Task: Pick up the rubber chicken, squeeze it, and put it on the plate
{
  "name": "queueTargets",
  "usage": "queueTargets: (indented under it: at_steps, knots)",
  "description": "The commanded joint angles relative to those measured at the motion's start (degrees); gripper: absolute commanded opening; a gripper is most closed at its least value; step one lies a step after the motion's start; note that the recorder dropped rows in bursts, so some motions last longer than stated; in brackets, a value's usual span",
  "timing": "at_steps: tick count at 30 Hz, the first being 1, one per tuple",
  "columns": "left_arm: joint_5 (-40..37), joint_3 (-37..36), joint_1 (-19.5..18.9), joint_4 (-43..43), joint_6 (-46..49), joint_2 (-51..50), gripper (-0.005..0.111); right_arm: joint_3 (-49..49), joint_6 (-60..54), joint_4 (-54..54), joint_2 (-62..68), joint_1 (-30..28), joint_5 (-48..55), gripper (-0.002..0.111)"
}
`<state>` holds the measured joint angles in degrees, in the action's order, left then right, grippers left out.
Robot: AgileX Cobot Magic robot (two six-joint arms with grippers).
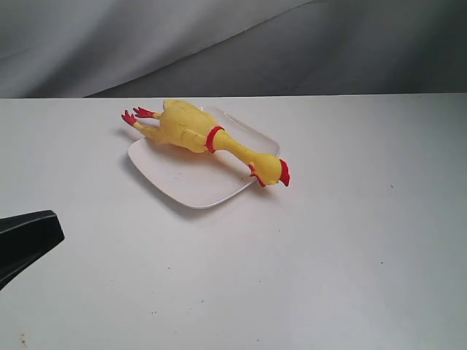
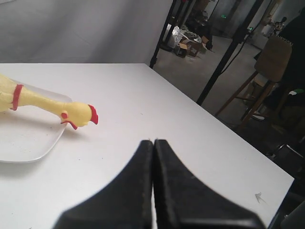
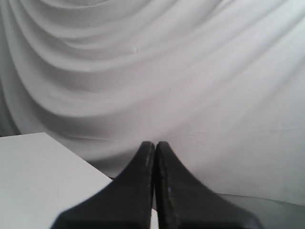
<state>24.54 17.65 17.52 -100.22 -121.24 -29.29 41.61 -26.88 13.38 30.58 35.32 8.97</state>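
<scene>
On the plate (image 1: pixel 182 179) lies the rubber chicken (image 1: pixel 186 127), while the left jaws and right jaws are clenched empty

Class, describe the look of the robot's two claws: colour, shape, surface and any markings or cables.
The left claw and right claw look alike: matte black, each with two broad fingers tapering to a narrow tip, finely ridged along the inner edges. No markings, labels or cables show.

Yellow rubber chicken (image 1: pixel 191 129) with red comb, neck band and feet; glossy white plate (image 1: pixel 191 186).
</scene>
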Motion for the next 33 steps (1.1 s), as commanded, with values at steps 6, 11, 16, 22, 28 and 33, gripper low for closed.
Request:
queueTargets:
  at_steps: [6, 11, 16, 22, 28, 33]
  knots:
    - [-0.1, -0.1, 0.1, 0.3, -0.9, 0.3, 0.001, -0.4, 13.7, 1.8, -4.6, -11.8, 1.9, 0.0]
    - [-0.1, -0.1, 0.1, 0.3, -0.9, 0.3, 0.001, -0.4, 19.6, -5.9, -15.5, -29.9, 14.5, 0.0]
    - [-0.1, -0.1, 0.1, 0.3, -0.9, 0.3, 0.001, -0.4, 19.9, -7.0, -24.5, -36.5, 16.1, 0.0]
    - [-0.1, -0.1, 0.1, 0.3, -0.9, 0.3, 0.001, -1.7, 20.2, -7.8, -28.1, -38.0, 20.4, 0.0]
    - [-0.1, -0.1, 0.1, 0.3, -0.9, 0.3, 0.001, -10.9, 24.9, -7.8, -28.4, -38.1, 19.3, 0.0]
    - [-0.1, -0.1, 0.1, 0.3, -0.9, 0.3, 0.001, -18.7, 25.2, -7.0, -28.4, -38.1, 15.6, 0.0]
